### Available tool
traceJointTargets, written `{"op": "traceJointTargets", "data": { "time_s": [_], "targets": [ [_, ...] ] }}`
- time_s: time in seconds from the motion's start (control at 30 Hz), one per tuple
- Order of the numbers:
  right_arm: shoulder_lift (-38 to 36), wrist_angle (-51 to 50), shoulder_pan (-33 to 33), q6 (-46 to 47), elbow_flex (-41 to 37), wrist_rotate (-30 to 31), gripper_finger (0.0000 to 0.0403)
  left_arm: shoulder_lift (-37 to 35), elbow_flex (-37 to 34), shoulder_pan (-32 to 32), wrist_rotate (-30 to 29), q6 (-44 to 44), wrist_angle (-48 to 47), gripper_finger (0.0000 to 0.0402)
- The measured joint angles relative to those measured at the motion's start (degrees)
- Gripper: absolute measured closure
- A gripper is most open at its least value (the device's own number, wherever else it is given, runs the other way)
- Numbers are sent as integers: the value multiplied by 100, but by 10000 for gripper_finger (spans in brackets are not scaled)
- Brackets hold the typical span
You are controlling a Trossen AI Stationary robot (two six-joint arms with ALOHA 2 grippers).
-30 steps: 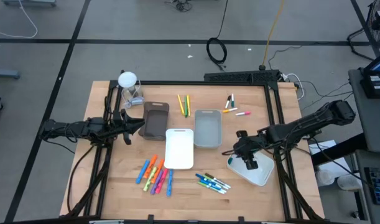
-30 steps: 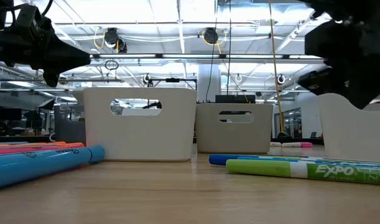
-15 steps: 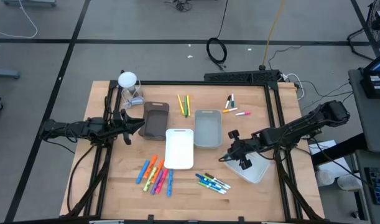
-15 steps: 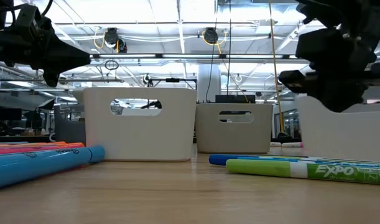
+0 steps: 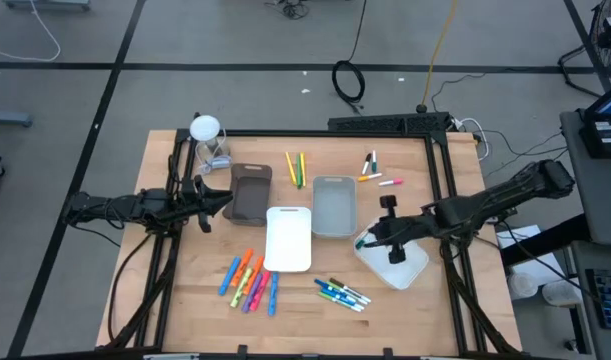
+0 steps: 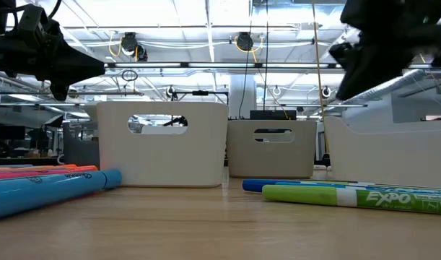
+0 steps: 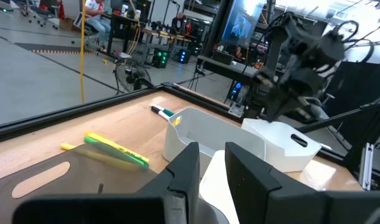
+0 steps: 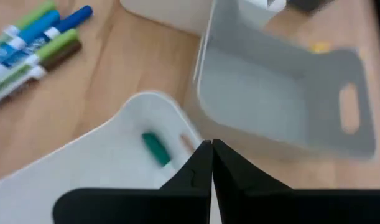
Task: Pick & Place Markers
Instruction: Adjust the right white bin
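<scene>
Markers lie in groups on the table: orange, pink and blue ones (image 5: 250,280), green and blue ones (image 5: 342,293), yellow and green ones (image 5: 296,167), and a few at the far side (image 5: 375,170). A green-capped marker (image 8: 155,148) lies inside the right-hand white tray (image 5: 400,265). My right gripper (image 5: 377,238) is shut above that tray's rim. My left gripper (image 5: 225,196) hovers level beside the brown tray (image 5: 251,192), its fingers (image 7: 242,168) a narrow gap apart with nothing between them. My right gripper is over the white tray near a rounded corner with nothing between its two fingers, slanting down from the table's right. The tray sits flat on the table.
A white tray (image 5: 288,238) and a grey tray (image 5: 334,205) stand side by side at the table's middle, close to the right-hand white tray. A small lamp-like thing (image 5: 206,130) stands at the far left corner. Black frame rails run along the table's edges.
My right gripper has risen and rolled at the wrist. The white tray has slid toward the table's left and turned about with it. Its rim, level before, is still level.
</scene>
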Motion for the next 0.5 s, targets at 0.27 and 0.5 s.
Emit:
{"op": "traceJointTargets", "data": {
  "time_s": [0.27,0.5],
  "targets": [
    [-25,-4266,34,4757,1192,-616,403,0,0,-1,2,1,0,323],
    [-16,-4099,458,6901,467,-2337,403,0,0,-2,0,2,1,323]
  ]
}}
